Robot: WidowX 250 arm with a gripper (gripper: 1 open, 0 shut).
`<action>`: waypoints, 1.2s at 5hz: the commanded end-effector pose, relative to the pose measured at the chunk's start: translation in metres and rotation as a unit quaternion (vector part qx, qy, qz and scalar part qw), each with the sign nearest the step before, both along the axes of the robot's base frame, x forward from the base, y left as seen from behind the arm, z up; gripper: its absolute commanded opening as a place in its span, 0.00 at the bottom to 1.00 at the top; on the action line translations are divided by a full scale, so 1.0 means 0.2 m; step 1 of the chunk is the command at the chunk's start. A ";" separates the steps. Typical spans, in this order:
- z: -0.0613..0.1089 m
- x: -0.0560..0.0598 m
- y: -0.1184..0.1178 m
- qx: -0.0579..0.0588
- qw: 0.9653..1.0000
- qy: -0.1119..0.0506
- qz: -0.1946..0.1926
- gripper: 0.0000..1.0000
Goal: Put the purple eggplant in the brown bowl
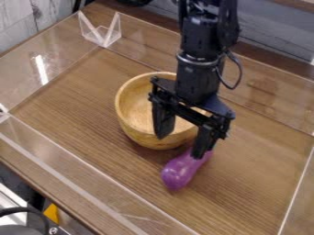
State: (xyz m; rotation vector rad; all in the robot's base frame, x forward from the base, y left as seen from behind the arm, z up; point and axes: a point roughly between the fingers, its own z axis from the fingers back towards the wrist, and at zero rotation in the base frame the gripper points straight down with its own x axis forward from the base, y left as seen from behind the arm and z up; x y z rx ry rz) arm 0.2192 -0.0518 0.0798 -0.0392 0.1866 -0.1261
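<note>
Currently the brown bowl [145, 112] serves as the reference landmark; it sits upright on the wood-grain bench [86, 156], and the part of its interior that is visible holds nothing

Position of the task object: the purple eggplant [182, 170] lies on the bench just beside the bowl, on the bowl's lower right side as the camera sees it. It is outside the bowl. Its long axis runs diagonally, the plump end toward the camera. The upper end is covered by the pincer, so the stem tip cannot be made out.

Pincer condition: the pincer [185, 136] points almost straight down, with its jaws spread wide and nothing held between them. One finger [163, 117] hangs in front of the bowl's near-right rim. The other finger stands over the upper end of the eggplant. Whether that fingertip touches the eggplant cannot be told from this view.

Surroundings: the black arm [204, 41] rises above the right part of the bowl. A clear wall [43, 55] borders the bench to the left of the bowl, and a small clear stand [99, 29] sits well behind and left of the bowl
</note>
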 end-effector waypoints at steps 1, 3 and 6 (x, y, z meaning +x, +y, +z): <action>0.03 0.01 -0.02 -0.005 1.000 -0.028 -0.005 1.00; -0.03 0.01 -0.04 -0.004 0.999 -0.035 -0.007 1.00; -0.12 0.05 -0.05 -0.001 0.999 -0.048 -0.009 1.00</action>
